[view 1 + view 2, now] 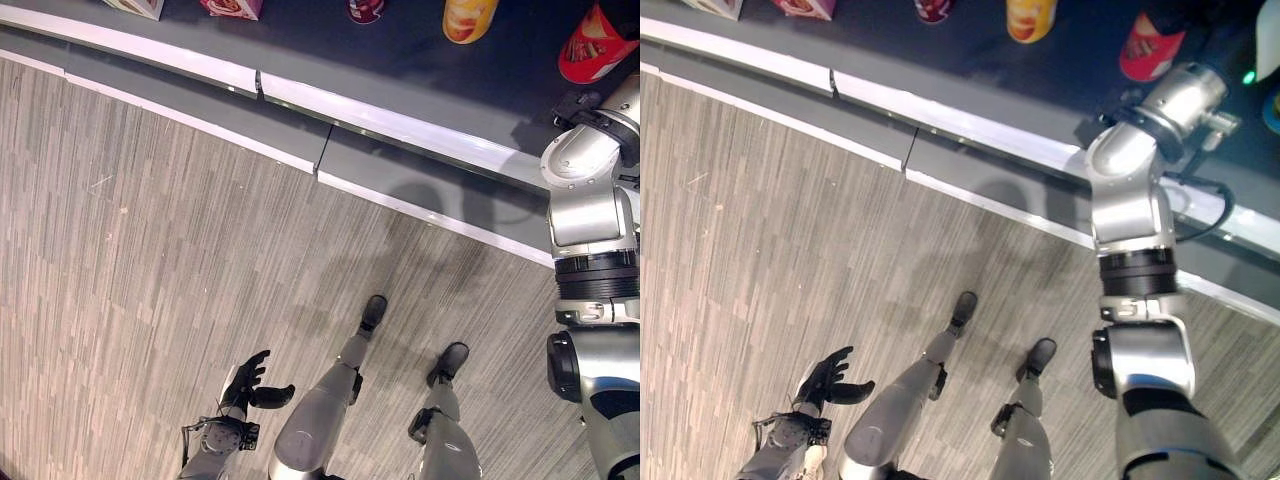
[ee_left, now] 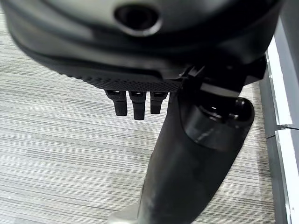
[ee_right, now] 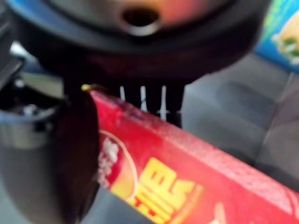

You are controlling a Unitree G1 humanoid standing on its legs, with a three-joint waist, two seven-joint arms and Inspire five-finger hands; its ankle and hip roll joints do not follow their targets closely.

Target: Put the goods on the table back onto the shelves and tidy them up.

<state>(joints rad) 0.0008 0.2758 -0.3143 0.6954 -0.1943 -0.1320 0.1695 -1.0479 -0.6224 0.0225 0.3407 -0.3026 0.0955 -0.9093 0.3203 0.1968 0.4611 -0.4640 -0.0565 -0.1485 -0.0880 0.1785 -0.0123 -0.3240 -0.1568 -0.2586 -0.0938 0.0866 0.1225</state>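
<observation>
A red snack can (image 3: 196, 172) lies tilted across my right hand (image 3: 60, 158), with the thumb on one side and the fingers curled behind it. In the eye views the same red can (image 1: 1150, 45) is over the dark grey shelf board (image 1: 420, 60), at the end of my raised right arm. My left hand (image 1: 250, 380) hangs low over the floor with relaxed, straight fingers (image 2: 134, 105) and holds nothing.
Along the shelf stand a yellow can (image 1: 468, 18), a dark red can (image 1: 365, 10), a pink box (image 1: 232, 6) and another box (image 1: 135, 6). A blue packet (image 3: 282, 32) lies beyond the red can. A white edge strip (image 1: 400, 125) runs along the shelf front above grey striped floor (image 1: 150, 280).
</observation>
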